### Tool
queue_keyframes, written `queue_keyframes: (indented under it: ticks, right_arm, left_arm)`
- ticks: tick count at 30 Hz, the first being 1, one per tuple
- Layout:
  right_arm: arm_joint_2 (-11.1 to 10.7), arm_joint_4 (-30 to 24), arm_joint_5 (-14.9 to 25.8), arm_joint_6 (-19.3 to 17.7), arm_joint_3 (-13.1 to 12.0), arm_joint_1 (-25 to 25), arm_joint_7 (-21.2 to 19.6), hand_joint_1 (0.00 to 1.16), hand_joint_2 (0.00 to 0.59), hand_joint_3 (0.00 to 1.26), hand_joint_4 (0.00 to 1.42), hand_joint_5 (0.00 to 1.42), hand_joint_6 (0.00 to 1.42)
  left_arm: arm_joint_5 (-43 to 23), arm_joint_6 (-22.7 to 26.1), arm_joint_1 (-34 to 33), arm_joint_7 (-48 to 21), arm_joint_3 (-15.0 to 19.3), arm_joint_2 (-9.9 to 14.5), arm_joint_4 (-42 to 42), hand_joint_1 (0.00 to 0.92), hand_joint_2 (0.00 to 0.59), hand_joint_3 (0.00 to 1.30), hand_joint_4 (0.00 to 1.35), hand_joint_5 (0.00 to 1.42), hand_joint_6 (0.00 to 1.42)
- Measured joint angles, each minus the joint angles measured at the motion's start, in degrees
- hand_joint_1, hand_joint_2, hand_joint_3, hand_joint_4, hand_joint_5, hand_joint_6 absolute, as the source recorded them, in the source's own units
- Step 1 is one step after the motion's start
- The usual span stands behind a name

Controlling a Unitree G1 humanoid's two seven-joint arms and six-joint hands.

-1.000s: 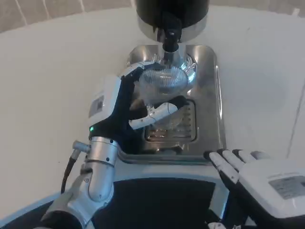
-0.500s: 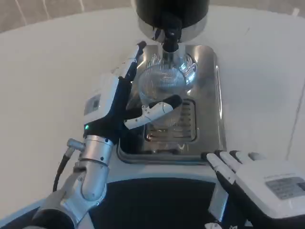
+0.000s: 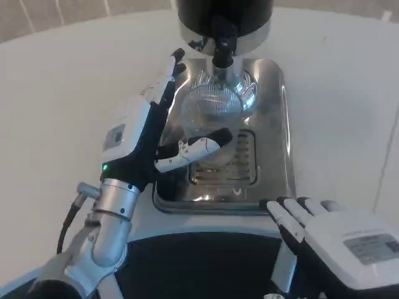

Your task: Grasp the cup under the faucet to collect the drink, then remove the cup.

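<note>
A clear ribbed cup [image 3: 212,111] stands on the steel drip tray [image 3: 274,124], right under the black faucet [image 3: 222,45] of the dark dispenser [image 3: 224,15]. My left hand [image 3: 146,134] is just left of the cup with its fingers spread and straight, the upper fingers pointing toward the tray's back left corner and the thumb reaching in front of the cup's base. It holds nothing. My right hand [image 3: 340,237] lies flat at the lower right, fingers stretched toward the tray's front edge, empty.
The tray has a slotted grate [image 3: 240,159] under the cup. The white round table [image 3: 56,106] stretches to both sides. A dark surface [image 3: 199,261] lies along the near edge.
My left hand let go of the cup: its fingers uncurled from around it, straightened and drew back to the left. The cup stayed under the faucet. The right hand barely moved.
</note>
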Motion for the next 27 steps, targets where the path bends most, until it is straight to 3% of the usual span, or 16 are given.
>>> queue_keyframes:
  ticks: [11,16,23,27]
  right_arm:
    - [0.0,0.0,0.2,0.8,0.3,0.0,-1.5,0.34,0.455,0.00,0.00,0.00,0.00]
    - [0.0,0.0,1.6,2.6,-0.6,-0.9,-2.6,0.34,0.455,0.00,0.00,0.00,0.00]
    - [0.2,0.0,5.8,7.2,-4.1,-5.9,-4.2,0.30,0.463,0.00,0.00,0.00,0.00]
    - [0.4,0.0,9.2,12.0,-5.5,-9.0,-4.5,0.29,0.462,0.00,0.00,0.00,0.01]
  left_arm:
    - [-3.2,-5.2,2.8,-4.2,2.8,4.1,-3.8,0.129,0.026,0.00,0.00,0.09,0.13]
    - [-5.1,-6.9,6.2,-6.9,4.9,7.4,-6.1,0.111,0.042,0.00,0.00,0.12,0.14]
    - [-6.2,-8.7,12.7,-11.5,7.4,12.6,-12.9,0.092,0.054,0.04,0.04,0.14,0.16]
    - [-7.4,-9.7,19.4,-15.0,9.3,15.6,-20.5,0.092,0.056,0.05,0.05,0.15,0.16]
